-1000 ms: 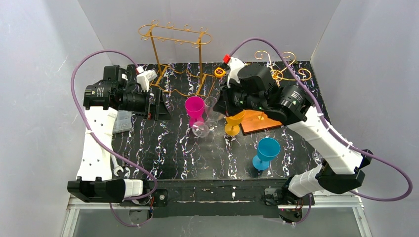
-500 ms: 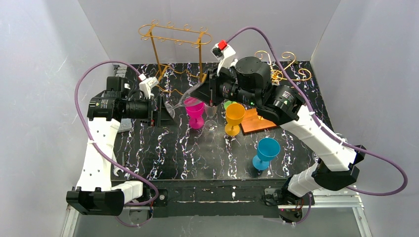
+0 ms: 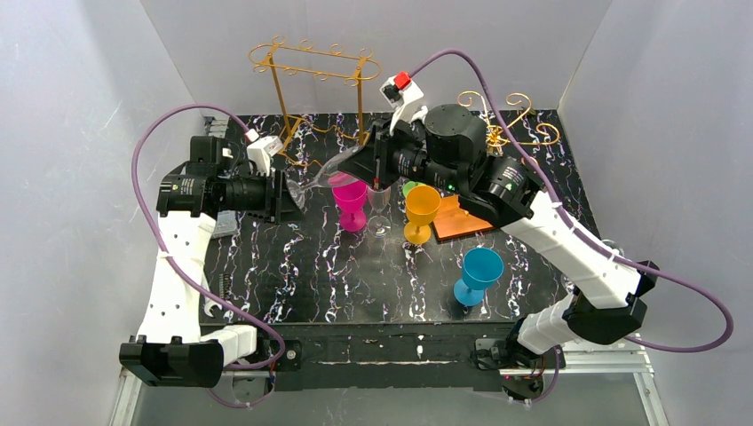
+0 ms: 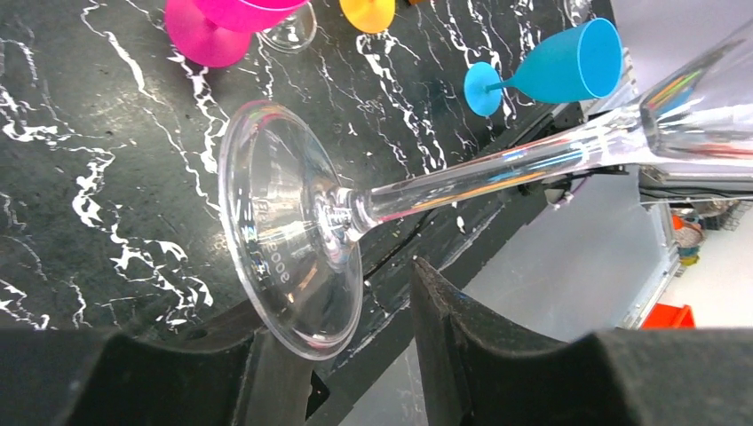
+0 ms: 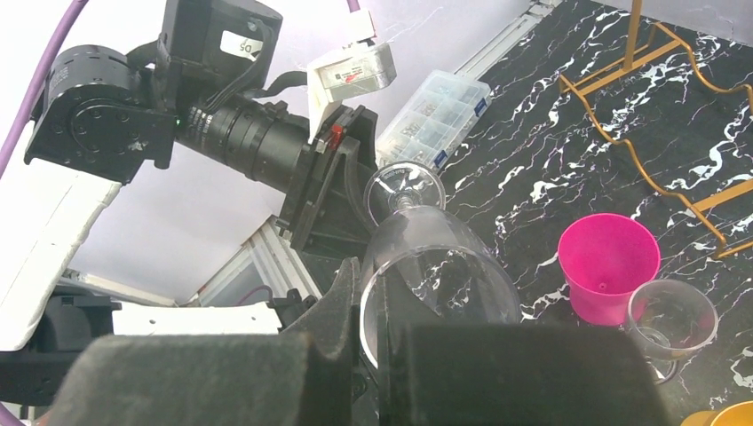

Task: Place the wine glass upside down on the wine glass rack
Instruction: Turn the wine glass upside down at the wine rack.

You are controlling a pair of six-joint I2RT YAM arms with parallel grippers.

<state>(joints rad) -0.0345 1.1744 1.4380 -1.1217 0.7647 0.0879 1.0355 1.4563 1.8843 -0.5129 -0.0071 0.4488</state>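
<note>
Our right end effector point(image 5: 366, 297) pinches the wine glass point(image 5: 435, 266) by its bowl. Our left end effector point(image 4: 342, 319) brackets its foot, grip uncertain. Standing nearby we see one pink goblet point(image 3: 350, 197), one orange goblet point(image 3: 423, 206) and one blue goblet point(image 3: 480, 269).

White shells, black joints on left arm point(image 3: 178, 257), right arm point(image 3: 577, 253); purple cables point(image 3: 134, 173).

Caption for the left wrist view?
Clear wine glass, stem across the frame, its foot between the fingers of the left gripper above the black marbled table; blue glass behind.
</note>
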